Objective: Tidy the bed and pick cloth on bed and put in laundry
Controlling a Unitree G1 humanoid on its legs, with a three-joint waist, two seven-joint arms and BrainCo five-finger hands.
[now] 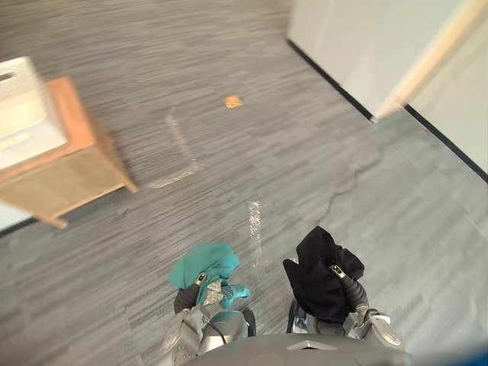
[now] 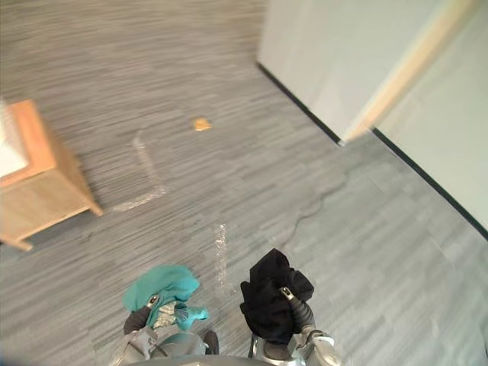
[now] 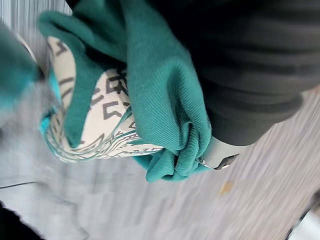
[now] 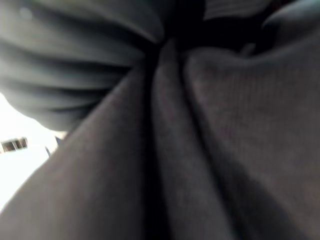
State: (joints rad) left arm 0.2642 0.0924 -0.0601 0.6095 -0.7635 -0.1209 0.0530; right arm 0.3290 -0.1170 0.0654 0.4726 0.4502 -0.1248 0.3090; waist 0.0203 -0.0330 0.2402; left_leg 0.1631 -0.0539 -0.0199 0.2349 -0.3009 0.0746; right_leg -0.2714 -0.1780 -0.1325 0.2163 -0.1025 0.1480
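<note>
- Teal ribbed cloth point(image 1: 206, 263), bunched together with a cream fabric with a dark printed pattern point(image 3: 107, 120), is sitting on the robot's left hand point(image 1: 200, 280), low in the head views and above the floor.
- In the left wrist view the teal folds are wrapping over the hand's dark cover; cloth is hiding the grasp, so whether that hand is closing on the bundle cannot be told.
- Black crumpled cloth point(image 1: 316, 267) is riding on the right hand point(image 1: 338, 271), just beside the teal bundle and apart from it.
- Dark folds are pressing close in the right wrist view, so how that hand is gripping cannot be told either.
- Both bundles are hanging over a grey streaked plank floor point(image 1: 267, 152).
- Pale worn tape marks point(image 1: 179, 145) are lying on the floor ahead of the hands, and a small orange scrap point(image 1: 232, 101) is lying farther out.
- A light wooden cabinet on short legs point(image 1: 72, 171) is standing well to the left, carrying a white boxy object point(image 1: 19, 114) on its top.
- A white wall panel point(image 1: 358, 38) with a black skirting strip point(image 1: 328, 76) is running along the far right.
</note>
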